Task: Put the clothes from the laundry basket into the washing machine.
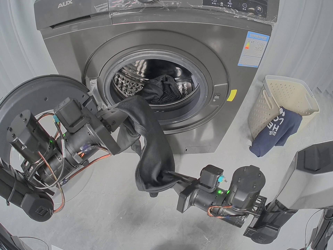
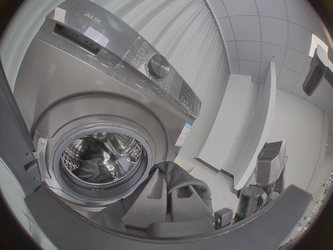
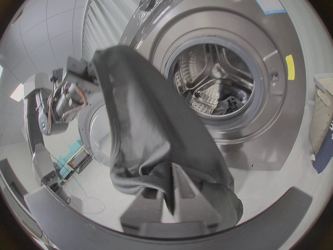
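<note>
Two grippers are sharing one black garment (image 1: 152,146), which is hanging in the air just in front of the washing machine (image 1: 222,52), below and to the left of its open mouth. Your left gripper (image 1: 116,114) is pinching the upper end, fingers closed tight on a fold near the mouth's left edge. Your right gripper (image 1: 170,175) is letting go of the lower, bunched end down near the floor, jaws opening with cloth still between them.

You are dealing with something soft, light and completely limp: it is sagging in a long loop between the two grippers and will likely be dragging over the mouth's lower rim as you are feeding it in. Thick gathered folds are giving you the safest hold; a single thin layer could be slipping out.

Inside the drum (image 1: 128,84) a dark bundle (image 1: 163,89) is lying toward the front edge. The laundry basket (image 1: 263,111) is standing on the floor at the machine's right side, with a navy shirt (image 1: 277,131) draping over its front rim, waiting for you.
</note>
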Controlling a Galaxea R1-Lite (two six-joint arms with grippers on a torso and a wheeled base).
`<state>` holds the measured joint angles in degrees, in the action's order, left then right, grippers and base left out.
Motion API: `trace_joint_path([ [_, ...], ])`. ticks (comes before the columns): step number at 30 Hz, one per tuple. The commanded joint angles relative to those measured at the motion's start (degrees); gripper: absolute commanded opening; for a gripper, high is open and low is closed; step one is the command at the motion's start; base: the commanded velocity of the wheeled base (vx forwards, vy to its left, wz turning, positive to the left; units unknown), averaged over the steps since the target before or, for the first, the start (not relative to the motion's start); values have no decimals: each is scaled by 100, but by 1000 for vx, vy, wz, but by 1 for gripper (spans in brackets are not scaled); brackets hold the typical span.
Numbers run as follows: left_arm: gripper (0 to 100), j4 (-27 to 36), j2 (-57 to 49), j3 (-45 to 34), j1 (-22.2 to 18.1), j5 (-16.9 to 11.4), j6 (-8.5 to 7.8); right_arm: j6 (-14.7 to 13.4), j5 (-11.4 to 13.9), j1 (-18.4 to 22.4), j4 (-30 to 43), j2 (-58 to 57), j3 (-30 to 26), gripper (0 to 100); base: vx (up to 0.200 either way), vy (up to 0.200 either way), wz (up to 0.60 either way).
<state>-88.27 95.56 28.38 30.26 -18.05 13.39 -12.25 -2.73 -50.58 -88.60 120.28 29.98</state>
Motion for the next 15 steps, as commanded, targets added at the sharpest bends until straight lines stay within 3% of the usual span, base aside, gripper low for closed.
trace_joint_path([
  [1, 0, -15, -301, -52, 130, -75, 24, 21, -17, -163, 1, 399, -168, 100, 0, 0, 0],
  [4, 0, -6, -477, -96, 341, -137, 50, 39, -17, -31, -8, 531, -150, 100, 0, 0, 0],
  [10, 0, -6, -521, -122, 446, -146, 41, 258, 1, 400, 1, 821, 685, 100, 0, 0, 0],
  [15, 0, -15, -539, -192, 481, -146, 24, 285, 9, 540, 10, 1076, 1160, 100, 0, 0, 0],
])
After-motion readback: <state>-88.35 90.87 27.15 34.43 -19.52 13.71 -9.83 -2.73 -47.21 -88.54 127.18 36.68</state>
